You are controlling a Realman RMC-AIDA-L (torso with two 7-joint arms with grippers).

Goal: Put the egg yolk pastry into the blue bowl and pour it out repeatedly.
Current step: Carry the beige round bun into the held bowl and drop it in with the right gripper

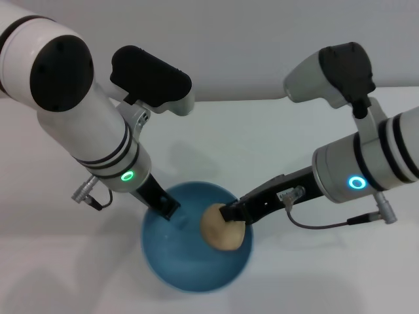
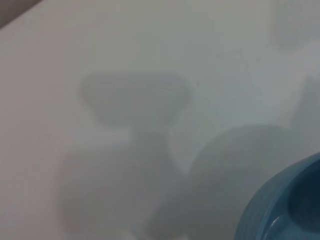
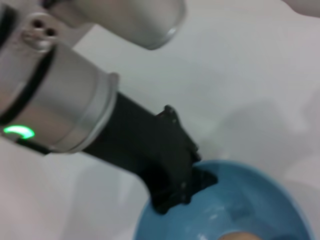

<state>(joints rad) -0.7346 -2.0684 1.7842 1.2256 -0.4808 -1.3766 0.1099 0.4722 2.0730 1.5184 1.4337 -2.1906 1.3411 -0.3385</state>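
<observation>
The blue bowl (image 1: 190,269) is held above the white table near the front centre. My left gripper (image 1: 167,206) is at the bowl's far-left rim and shut on it; the right wrist view shows its black fingers (image 3: 182,187) clamped over the bowl's rim (image 3: 260,175). The egg yolk pastry (image 1: 221,234), a pale tan ball, hangs over the right side of the bowl's inside. My right gripper (image 1: 230,214) reaches in from the right and is shut on its top. A sliver of the pastry (image 3: 241,235) shows in the right wrist view. The left wrist view catches only part of the bowl (image 2: 285,205).
The white table (image 1: 275,131) stretches around the bowl, with a pale wall behind it. Both forearms angle down toward the bowl from left and right, and a grey cable (image 1: 321,224) hangs under the right wrist.
</observation>
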